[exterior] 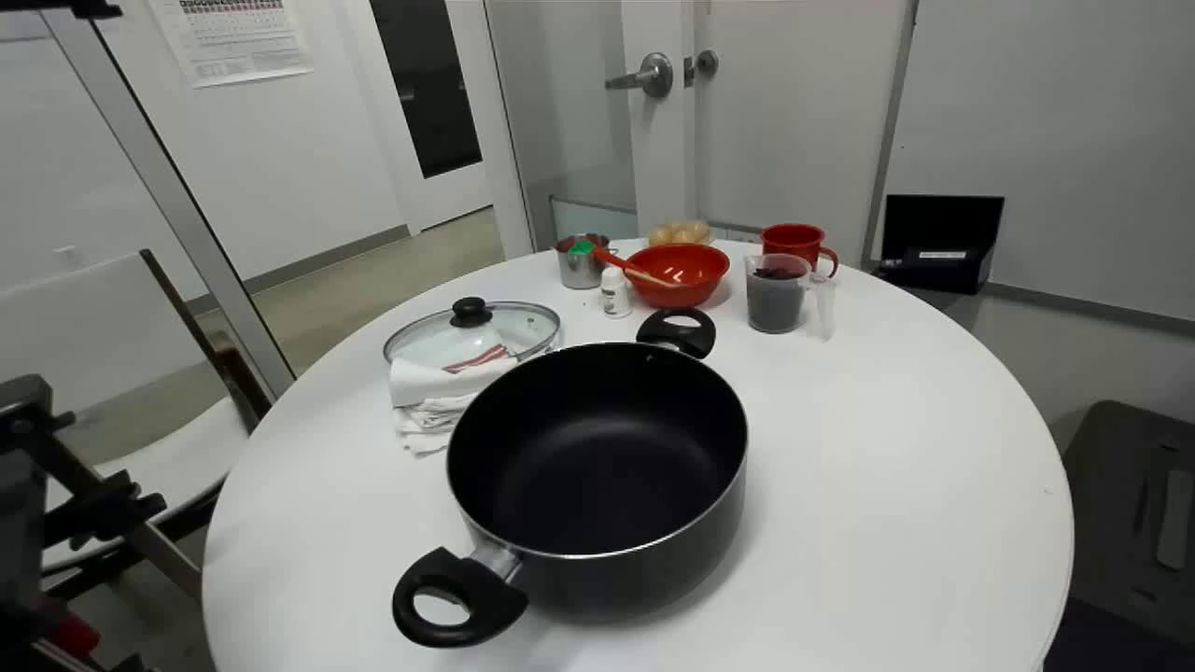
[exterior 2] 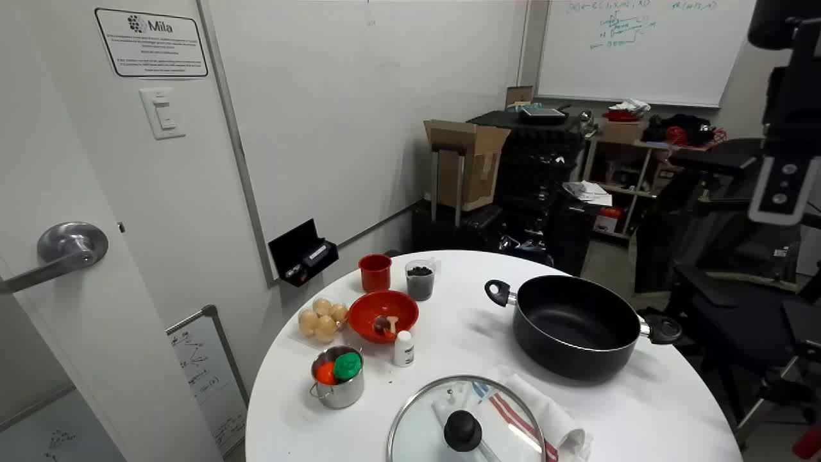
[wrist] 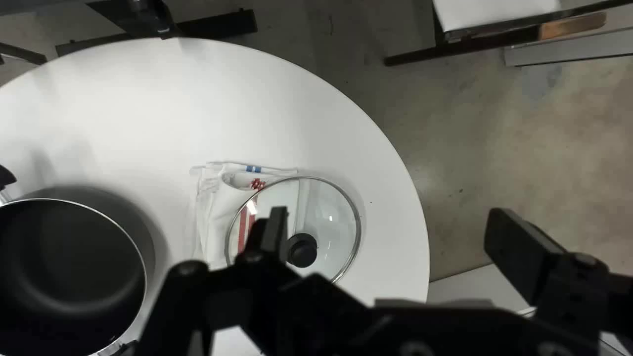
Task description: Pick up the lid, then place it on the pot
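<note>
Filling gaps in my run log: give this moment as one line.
claw: open, empty | lid: partly over cloth | pot: uncovered, on table

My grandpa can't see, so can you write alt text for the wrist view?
A round glass lid with a black knob lies over part of a red-striped white towel on a white table. Beside them, at the left edge, part of an uncovered black pot shows. In front, the open end effector partly hides the lid.
</note>
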Robot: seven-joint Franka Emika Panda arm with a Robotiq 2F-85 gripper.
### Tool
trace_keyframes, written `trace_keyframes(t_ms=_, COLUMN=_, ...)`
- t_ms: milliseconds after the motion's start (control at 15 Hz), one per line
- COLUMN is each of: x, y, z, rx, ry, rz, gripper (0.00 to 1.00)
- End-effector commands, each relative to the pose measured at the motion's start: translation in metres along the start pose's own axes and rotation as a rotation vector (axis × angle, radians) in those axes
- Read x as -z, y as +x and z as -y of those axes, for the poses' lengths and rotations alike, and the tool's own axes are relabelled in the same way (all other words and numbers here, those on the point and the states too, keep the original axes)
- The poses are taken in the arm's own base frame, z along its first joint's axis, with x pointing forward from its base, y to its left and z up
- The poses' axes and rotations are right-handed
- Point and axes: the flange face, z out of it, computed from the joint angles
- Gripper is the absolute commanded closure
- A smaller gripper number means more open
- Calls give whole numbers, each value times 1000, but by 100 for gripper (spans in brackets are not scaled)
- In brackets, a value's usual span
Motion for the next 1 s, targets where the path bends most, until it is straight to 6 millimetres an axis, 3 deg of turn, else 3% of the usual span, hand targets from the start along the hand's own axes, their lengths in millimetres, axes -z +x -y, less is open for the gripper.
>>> trace_keyframes(t_ms=0, x=0, y=0, z=0, rx=0, ry=0, rz=0, gripper=0)
trace_keyframes(t_ms=600, x=0, y=0, z=0, rx=0, ry=0, rz=0, gripper=0)
trace_keyframes(t_ms=933, x=-24, y=35, z=-3, rx=-34, ry=-24, rz=49, gripper=0)
